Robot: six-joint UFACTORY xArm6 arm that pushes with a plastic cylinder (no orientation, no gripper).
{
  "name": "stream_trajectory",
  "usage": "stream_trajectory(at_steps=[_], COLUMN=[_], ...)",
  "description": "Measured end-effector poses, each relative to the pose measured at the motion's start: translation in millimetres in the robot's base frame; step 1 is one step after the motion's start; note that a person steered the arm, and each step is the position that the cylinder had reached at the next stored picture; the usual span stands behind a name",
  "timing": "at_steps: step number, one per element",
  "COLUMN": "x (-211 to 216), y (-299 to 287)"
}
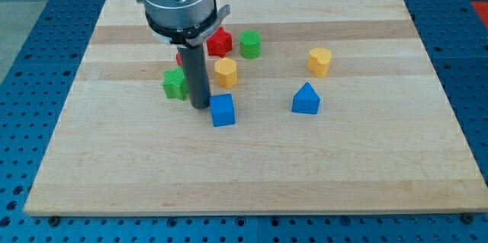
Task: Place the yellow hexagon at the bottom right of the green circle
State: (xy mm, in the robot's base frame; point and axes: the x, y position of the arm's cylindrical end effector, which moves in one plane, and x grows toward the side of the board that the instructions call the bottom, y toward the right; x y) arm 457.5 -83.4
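Note:
The yellow hexagon (226,71) lies on the wooden board (252,174), below and left of the green circle (250,44), with a gap between them. My tip (200,107) rests on the board below and left of the hexagon. It is close beside the left edge of a blue cube (222,110) and just right of a green star-shaped block (175,83). The rod stands between the green star and the hexagon; I cannot tell whether it touches either.
A red block (219,42) sits just left of the green circle. Another red block (180,59) is mostly hidden behind the rod. A second yellow block (320,61) lies to the right, with a blue triangle (306,100) below it.

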Motion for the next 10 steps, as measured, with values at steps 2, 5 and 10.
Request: stream_trajectory(at_steps=[2,5,10], x=[-23,-48,-48], y=[0,-3,68])
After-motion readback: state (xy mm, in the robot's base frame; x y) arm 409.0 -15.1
